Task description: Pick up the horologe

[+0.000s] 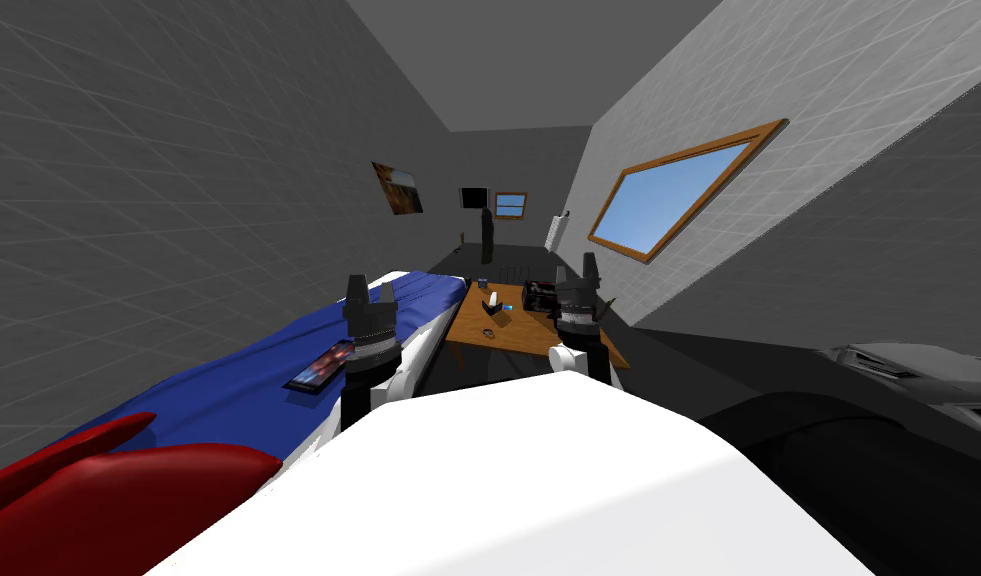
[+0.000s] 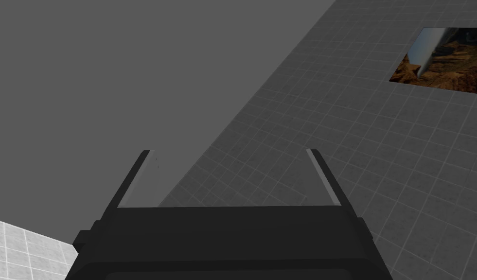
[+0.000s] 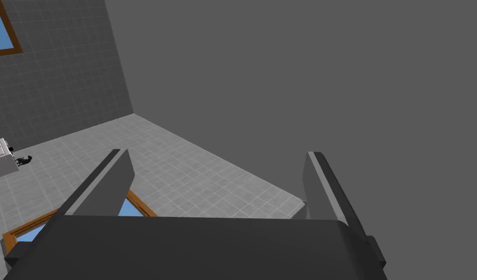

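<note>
On the wooden table [image 1: 523, 335] ahead, near its front edge, a small looped watch [image 1: 488, 333], with a white object [image 1: 493, 298] and a dark box [image 1: 538, 295] farther back on the same top. Raised before the table's right side, clear of the watch, the right gripper [image 1: 575, 272], fingers spread wide and empty. Over the blue bed [image 1: 228, 385] beside the table, the left gripper [image 1: 371, 290], likewise wide and empty.
</note>
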Available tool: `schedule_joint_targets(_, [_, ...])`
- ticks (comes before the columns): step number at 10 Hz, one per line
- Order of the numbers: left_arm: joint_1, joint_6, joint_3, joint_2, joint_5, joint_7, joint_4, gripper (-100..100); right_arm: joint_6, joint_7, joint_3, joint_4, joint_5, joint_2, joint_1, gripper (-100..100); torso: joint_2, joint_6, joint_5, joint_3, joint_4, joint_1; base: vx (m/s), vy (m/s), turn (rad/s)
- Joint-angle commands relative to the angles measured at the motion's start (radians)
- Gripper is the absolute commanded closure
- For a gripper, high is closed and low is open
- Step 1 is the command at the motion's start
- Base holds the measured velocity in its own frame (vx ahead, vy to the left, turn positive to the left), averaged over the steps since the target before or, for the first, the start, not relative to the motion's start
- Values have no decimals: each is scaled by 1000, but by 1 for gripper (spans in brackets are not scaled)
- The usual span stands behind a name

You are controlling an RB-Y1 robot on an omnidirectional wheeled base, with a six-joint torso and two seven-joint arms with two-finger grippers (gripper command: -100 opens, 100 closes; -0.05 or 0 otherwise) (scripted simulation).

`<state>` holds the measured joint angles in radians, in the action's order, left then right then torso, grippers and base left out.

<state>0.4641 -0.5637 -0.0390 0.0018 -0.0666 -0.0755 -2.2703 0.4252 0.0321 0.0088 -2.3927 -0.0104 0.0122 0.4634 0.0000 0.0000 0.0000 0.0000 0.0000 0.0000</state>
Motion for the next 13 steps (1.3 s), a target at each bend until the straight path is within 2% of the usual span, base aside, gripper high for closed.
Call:
schedule_joint_targets(1, [0, 0, 0, 0, 0, 0, 0, 0, 2, -1, 2, 15, 20, -34, -10, -100, 0, 0, 0, 0, 0, 0, -1, 16, 13])
schedule_joint_targets(3, [0, 0, 0, 0, 0, 0, 0, 0, 7, -2, 9, 51, 66, -90, -33, -100, 0, 0, 0, 0, 0, 2, -7, 42, 18])
schedule_joint_targets(6, [0, 0, 0, 0, 0, 0, 0, 0, 21, -6, 25, 135, 162, -177, -87, -100, 0, 0, 1, 0, 0, 4, -9, 65, 27])
schedule_joint_targets(7, [0, 0, 0, 0, 0, 0, 0, 0, 21, -6, 25, 135, 177, -183, -87, -100, 0, 0, 1, 0, 0, 4, -10, 55, 10])
schedule_joint_targets(8, [0, 0, 0, 0, 0, 0, 0, 0, 27, -7, 32, 170, 213, -215, -109, -100, 0, 0, 1, 0, 0, 4, -6, 50, 22])
schedule_joint_targets(9, [0, 0, 0, 0, 0, 0, 0, 0, 27, -7, 32, 170, 224, -215, -109, -100, 0, 0, 1, 0, 0, 4, -12, 50, 11])
schedule_joint_targets(10, [0, 0, 0, 0, 0, 0, 0, 0, 34, -8, 39, 207, 265, -247, -132, -100, 0, 0, 1, 0, 0, 3, -9, 69, 23])
schedule_joint_targets(11, [0, 0, 0, 0, 0, 0, 0, 0, 34, -8, 39, 207, 276, -247, -132, -100, 0, 0, 1, 0, 0, 4, -2, 51, 12])
schedule_joint_targets(12, [0, 0, 0, 0, 0, 0, 0, 0, 41, -10, 48, 246, 314, -279, -157, -100, 0, 0, 1, 0, 0, 3, -7, 56, 23])
schedule_joint_targets(13, [0, 0, 0, 0, 0, 0, 0, 0, 41, -10, 48, 246, 331, -279, -157, -100, 0, 0, 1, 0, 0, 4, -6, 47, 13])
